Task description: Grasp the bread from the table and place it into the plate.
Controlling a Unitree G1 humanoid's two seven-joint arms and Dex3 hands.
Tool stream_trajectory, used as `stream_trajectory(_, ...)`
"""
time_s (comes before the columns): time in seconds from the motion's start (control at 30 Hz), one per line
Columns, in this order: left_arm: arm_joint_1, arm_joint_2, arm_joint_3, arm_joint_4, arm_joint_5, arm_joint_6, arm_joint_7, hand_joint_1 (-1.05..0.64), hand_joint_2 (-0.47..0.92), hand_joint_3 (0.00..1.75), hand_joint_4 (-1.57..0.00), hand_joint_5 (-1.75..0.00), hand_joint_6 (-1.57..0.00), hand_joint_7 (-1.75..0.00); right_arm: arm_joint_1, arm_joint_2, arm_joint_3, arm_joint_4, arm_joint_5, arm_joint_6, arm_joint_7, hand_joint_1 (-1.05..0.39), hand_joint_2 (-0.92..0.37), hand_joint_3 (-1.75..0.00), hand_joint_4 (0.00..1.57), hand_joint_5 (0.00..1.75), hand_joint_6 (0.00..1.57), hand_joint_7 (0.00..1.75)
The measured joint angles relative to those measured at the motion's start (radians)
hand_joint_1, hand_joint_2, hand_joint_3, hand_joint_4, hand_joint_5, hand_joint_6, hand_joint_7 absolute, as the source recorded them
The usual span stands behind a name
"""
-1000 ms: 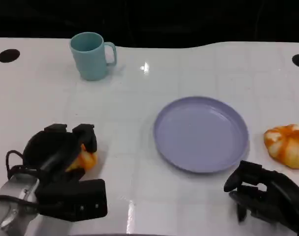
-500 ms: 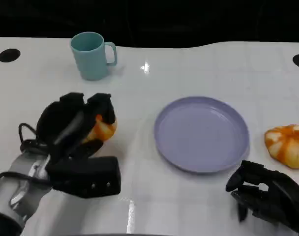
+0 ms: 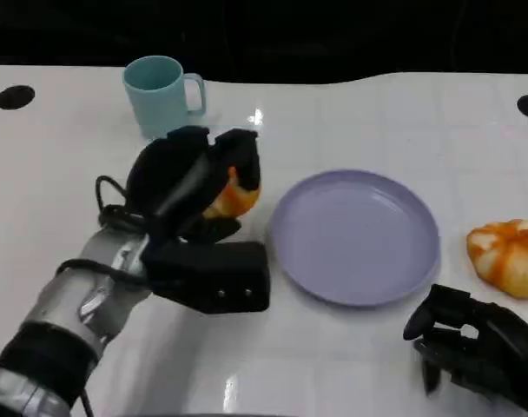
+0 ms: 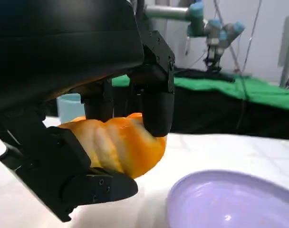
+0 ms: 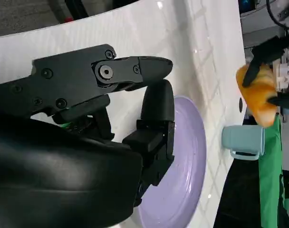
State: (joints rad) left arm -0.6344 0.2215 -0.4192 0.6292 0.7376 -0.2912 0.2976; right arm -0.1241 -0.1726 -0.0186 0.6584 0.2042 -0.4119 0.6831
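Half the job looks done: the left hand (image 3: 194, 187) has its black fingers wrapped around the orange, ridged bread roll (image 3: 234, 193) and carries it clear of the glossy white table (image 3: 351, 113), so the grasp is made and only the placing is left. The round lilac plastic plate (image 3: 355, 236) lies just beyond the roll on the fingertip side of that hand, bare inside, its near rim almost under the bread in the left wrist view, where fingers (image 4: 156, 90) press the roll from above and a lower finger props it from beneath. A short carry over the low rim and a release should finish it. The teal handled mug (image 3: 162, 96) stands behind the left hand, close enough to mind if the arm swings back. The right hand (image 3: 472, 347) rests low by the plate's near edge with fingers loosely curled and nothing in them; a second orange bread roll (image 3: 507, 254) sits beyond it, beside the plate, well out of the path
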Motion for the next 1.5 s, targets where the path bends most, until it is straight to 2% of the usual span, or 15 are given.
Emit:
stream_trajectory(0.2,-0.035,-0.040,-0.032,0.071,0.019,-0.043,0.060,-0.18,0.50,1.08,-0.87,-1.75,-0.62,-1.75,0.000,0.000,-0.007,-0.004,0.006,0.019,0.005,-0.53,-0.92,-0.25,0.67,1.75,0.66,1.40)
stream_trajectory(0.27,-0.055,-0.056,-0.040,0.099,0.020,-0.063,0.081,-0.24,0.54,1.04,-0.81,-1.75,-0.59,-1.75,0.002,0.000,-0.006,-0.014,0.004,0.030,-0.003,-0.52,-0.92,-0.27,0.66,1.75,0.65,1.39)
stream_trajectory(0.33,-0.079,-0.073,-0.049,0.129,0.022,-0.079,0.093,-0.20,0.48,1.14,-0.86,-1.75,-0.62,-1.75,0.009,0.000,-0.004,-0.031,-0.004,0.038,-0.014,-0.51,-0.92,-0.28,0.66,1.75,0.65,1.39)
stream_trajectory(0.4,-0.099,-0.091,-0.058,0.160,0.024,-0.103,0.109,-0.20,0.46,1.17,-0.87,-1.75,-0.63,-1.75,0.015,0.000,-0.001,-0.049,-0.010,0.048,-0.025,-0.51,-0.92,-0.28,0.66,1.75,0.65,1.39)
stream_trajectory(0.8,-0.209,-0.189,-0.126,0.310,0.040,-0.126,0.125,-0.25,0.54,1.06,-0.92,-1.75,-0.65,-1.69,0.026,-0.001,0.000,-0.072,-0.009,0.066,-0.031,-0.53,-0.92,-0.27,0.66,1.75,0.64,1.40)
stream_trajectory(1.0,-0.243,-0.242,-0.154,0.378,0.038,-0.132,0.123,-0.27,0.56,1.11,-0.96,-1.75,-0.68,-1.74,0.025,-0.001,0.001,-0.074,-0.009,0.070,-0.027,-0.53,-0.92,-0.27,0.68,1.75,0.65,1.40)
stream_trajectory(1.17,-0.270,-0.272,-0.167,0.423,0.038,-0.133,0.123,-0.25,0.47,1.16,-1.03,-1.75,-0.70,-1.72,0.026,-0.001,0.001,-0.074,-0.010,0.070,-0.028,-0.52,-0.92,-0.28,0.68,1.75,0.64,1.40)
stream_trajectory(1.33,-0.283,-0.301,-0.195,0.466,0.041,-0.133,0.137,-0.26,0.48,1.20,-1.01,-1.75,-0.69,-1.71,0.026,-0.001,0.001,-0.076,-0.010,0.070,-0.027,-0.51,-0.92,-0.28,0.68,1.75,0.64,1.40)
stream_trajectory(1.37,-0.284,-0.306,-0.198,0.472,0.042,-0.133,0.138,-0.30,0.52,1.15,-0.87,-1.72,-0.68,-1.57,0.026,0.000,0.001,-0.076,-0.010,0.070,-0.027,-0.50,-0.92,-0.28,0.68,1.75,0.64,1.40)
stream_trajectory(1.4,-0.284,-0.308,-0.201,0.476,0.041,-0.133,0.139,-0.31,0.53,1.12,-0.82,-1.72,-0.69,-1.51,0.026,0.000,0.001,-0.076,-0.009,0.070,-0.027,-0.50,-0.92,-0.28,0.68,1.75,0.64,1.40)
stream_trajectory(1.43,-0.284,-0.310,-0.202,0.480,0.040,-0.133,0.136,-0.33,0.57,1.04,-0.76,-1.58,-0.69,-1.36,0.026,0.000,0.001,-0.076,-0.009,0.070,-0.027,-0.50,-0.92,-0.28,0.68,1.75,0.64,1.40)
stream_trajectory(1.5,-0.287,-0.310,-0.204,0.486,0.039,-0.133,0.118,-0.33,0.60,0.99,-0.74,-1.51,-0.70,-1.27,0.026,0.000,0.001,-0.076,-0.009,0.070,-0.027,-0.50,-0.92,-0.28,0.68,1.75,0.64,1.40)
